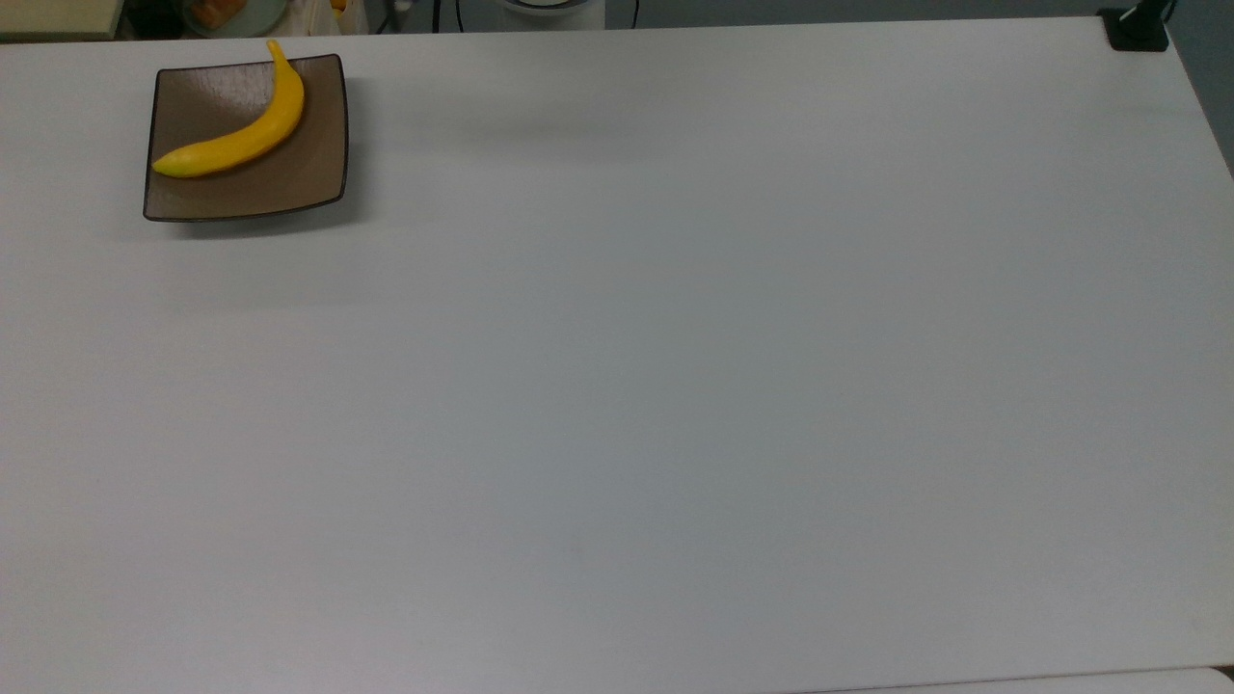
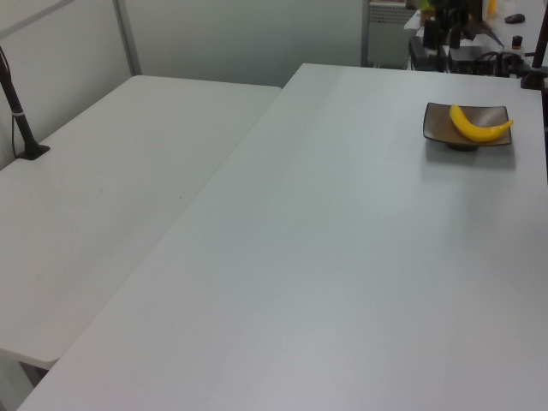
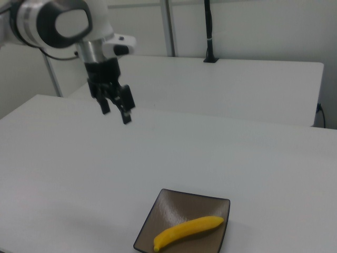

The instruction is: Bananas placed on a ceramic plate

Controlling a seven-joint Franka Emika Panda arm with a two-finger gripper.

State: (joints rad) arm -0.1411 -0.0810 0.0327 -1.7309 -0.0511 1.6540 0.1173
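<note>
Sitting on the ceramic plate (image 1: 202, 198) right now is the bananas (image 1: 243, 140), really just one bright yellow curved banana. In the top view it lies diagonally across the plate, blunt end toward the top view's left and the thin stem poking over the plate's far edge. In the left view the bananas (image 2: 476, 127) curve across the brown plate (image 2: 438, 122) with one tip reaching past the rim on the left view's right. In the right view the bananas (image 3: 185, 231) stretch from near the front of the plate (image 3: 174, 206) up toward its right corner.

The plate is square, glossy brown with a thin dark rim and turned-up corners. It sits flat on the white counter (image 1: 675, 366), close to the top view's upper left corner and near the far edge.

The end effector (image 3: 117, 109) hangs in the air in the right view, well apart from the plate, up and toward the right view's left. Its two dark fingers (image 3: 126, 113) are spread with a gap between them, and nothing is in between. The white arm (image 3: 58, 23) runs off behind it.

Other stuff: a second white table (image 2: 94, 205) sits beside the counter in the left view, with a black post (image 2: 21, 128) standing on it.
</note>
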